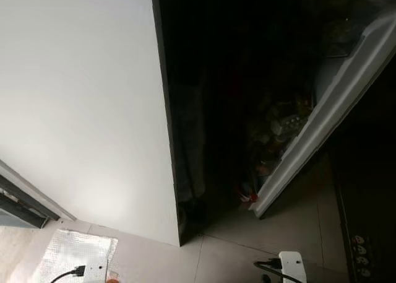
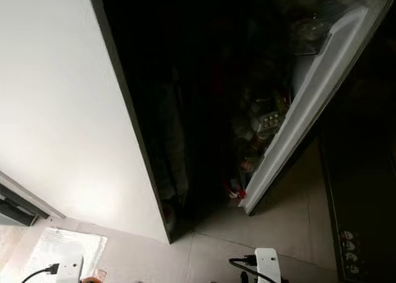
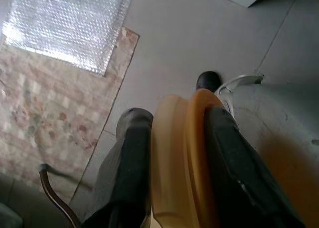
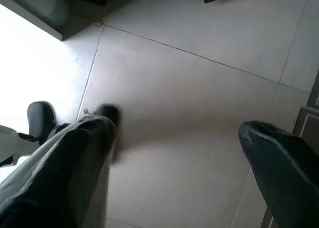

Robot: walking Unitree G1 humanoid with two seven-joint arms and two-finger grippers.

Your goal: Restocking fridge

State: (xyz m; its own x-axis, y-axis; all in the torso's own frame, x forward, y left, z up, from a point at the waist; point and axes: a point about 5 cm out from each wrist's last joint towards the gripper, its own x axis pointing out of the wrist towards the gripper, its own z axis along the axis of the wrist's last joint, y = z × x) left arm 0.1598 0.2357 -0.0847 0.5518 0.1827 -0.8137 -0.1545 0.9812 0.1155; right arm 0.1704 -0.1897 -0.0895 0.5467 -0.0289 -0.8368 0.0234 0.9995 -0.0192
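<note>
The left gripper squeezes a yellow thing; the right gripper gapes wide above the floor, near the open fridge.

Beside the white fridge with its dark interior lie pale grey floor tiles, a silvery bubble-patterned mat and a faded floral rug.

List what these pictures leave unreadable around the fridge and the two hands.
- Fridge interior: too dark in the eye views; its shelves cannot be made out.
- Door-shelf items: dim and small, unidentifiable.
- Yellow-orange object in the left hand: cut off by the wrist view's edge and flanked by the fingers, so its kind is unclear.
- Right hand: open over floor tiles.
</note>
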